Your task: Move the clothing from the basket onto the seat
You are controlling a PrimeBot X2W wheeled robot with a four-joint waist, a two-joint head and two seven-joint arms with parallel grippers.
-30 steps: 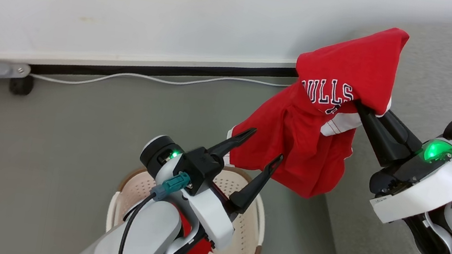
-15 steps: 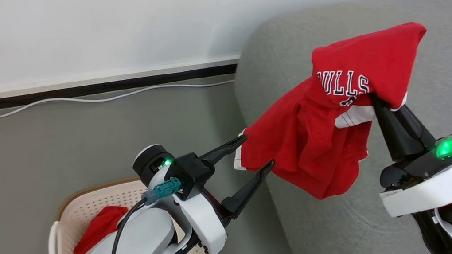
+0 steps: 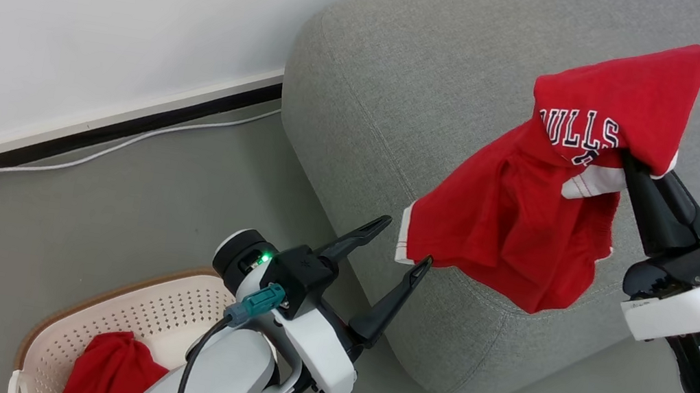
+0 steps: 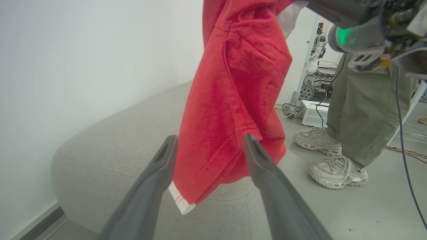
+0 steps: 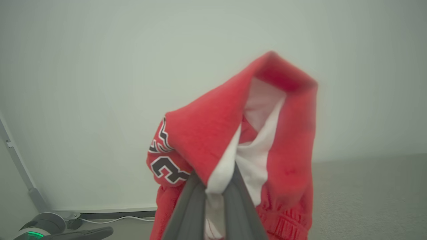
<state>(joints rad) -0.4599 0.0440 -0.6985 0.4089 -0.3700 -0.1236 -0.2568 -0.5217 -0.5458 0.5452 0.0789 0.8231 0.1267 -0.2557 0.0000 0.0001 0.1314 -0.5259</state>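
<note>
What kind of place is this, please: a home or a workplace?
Probably a robot test room dressed like a living room: a grey seat and a basket on bare floor, plus cabled equipment and a standing person.

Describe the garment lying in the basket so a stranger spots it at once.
Find the grey seat; on the floor by its corner stands a cream basket. A crumpled red garment lies inside. Unlike the lettered garment hanging in the air, it shows plain red.

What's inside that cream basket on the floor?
A crumpled red garment lies in the basket, toward its left side. The robot's left arm covers the basket's right part, so anything there is hidden.
</note>
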